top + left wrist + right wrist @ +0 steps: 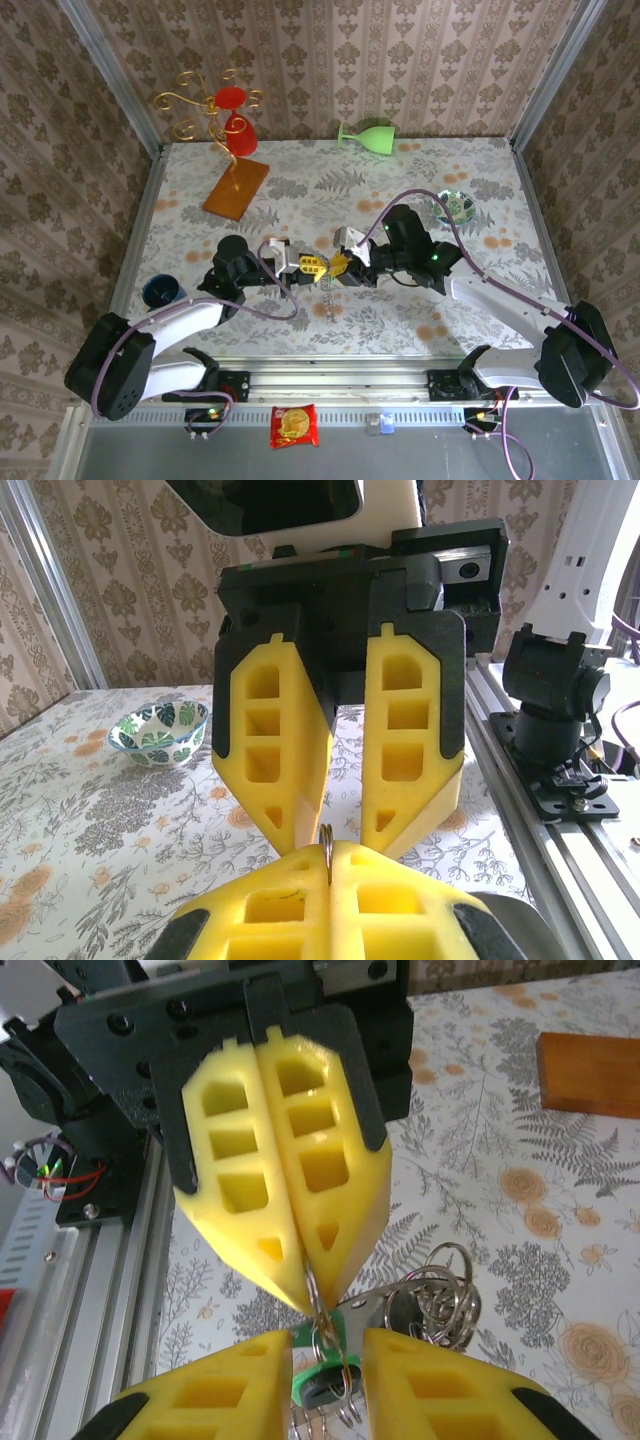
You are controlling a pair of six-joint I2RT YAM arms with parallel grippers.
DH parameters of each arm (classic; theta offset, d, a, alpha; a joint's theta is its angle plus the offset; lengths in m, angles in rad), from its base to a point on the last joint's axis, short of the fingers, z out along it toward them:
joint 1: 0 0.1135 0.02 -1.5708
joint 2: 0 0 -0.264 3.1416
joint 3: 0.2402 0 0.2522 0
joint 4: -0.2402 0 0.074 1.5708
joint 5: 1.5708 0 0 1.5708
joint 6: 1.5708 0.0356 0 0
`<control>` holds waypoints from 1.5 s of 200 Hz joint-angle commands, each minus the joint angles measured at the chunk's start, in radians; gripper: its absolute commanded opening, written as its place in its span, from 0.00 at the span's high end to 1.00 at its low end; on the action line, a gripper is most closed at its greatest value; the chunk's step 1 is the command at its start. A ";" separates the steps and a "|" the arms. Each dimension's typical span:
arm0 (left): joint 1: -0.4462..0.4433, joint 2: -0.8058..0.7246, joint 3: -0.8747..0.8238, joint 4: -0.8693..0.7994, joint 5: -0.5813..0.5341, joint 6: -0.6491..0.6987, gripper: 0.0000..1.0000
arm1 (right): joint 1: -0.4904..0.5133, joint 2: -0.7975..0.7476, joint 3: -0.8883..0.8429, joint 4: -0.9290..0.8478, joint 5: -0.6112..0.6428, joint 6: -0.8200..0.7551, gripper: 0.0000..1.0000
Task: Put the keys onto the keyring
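The left pincer (312,1295), two yellow wedges with square hollows, is pressed tight on the thin metal wire of the keyring (328,848). Facing it tip to tip, the right pincer (328,1342) stands narrowly apart, the same thin wire in its gap. Just beside hang the silver key (385,1305) and coiled steel rings (445,1295), over the flowered desk (540,1290).

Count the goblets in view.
2. A red goblet at the back left by the gold stand; a green goblet on its side at the back middle.
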 commanded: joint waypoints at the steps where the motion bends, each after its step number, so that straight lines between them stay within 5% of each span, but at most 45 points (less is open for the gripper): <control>1: 0.005 0.010 -0.003 0.075 0.038 -0.041 1.00 | -0.002 0.018 -0.012 0.060 -0.040 0.034 0.76; 53: 0.005 0.012 -0.002 0.076 0.029 -0.044 1.00 | 0.001 0.035 -0.003 0.076 -0.042 0.043 0.98; 75: 0.008 -0.004 -0.006 0.049 -0.013 -0.026 0.81 | 0.002 0.025 0.022 0.006 -0.017 0.003 1.00; 103: 0.006 -0.041 0.020 -0.095 -0.037 0.050 0.76 | 0.009 0.025 0.086 -0.166 0.041 -0.104 1.00; 161: -0.003 -0.088 0.143 -0.546 -0.059 0.323 0.75 | 0.049 0.068 0.231 -0.417 0.160 -0.259 1.00; 255: -0.011 -0.056 0.215 -0.637 -0.032 0.381 0.80 | 0.136 0.124 0.390 -0.541 0.255 -0.335 1.00; 300: -0.017 -0.063 0.223 -0.654 -0.038 0.403 0.96 | 0.166 0.162 0.418 -0.567 0.272 -0.345 1.00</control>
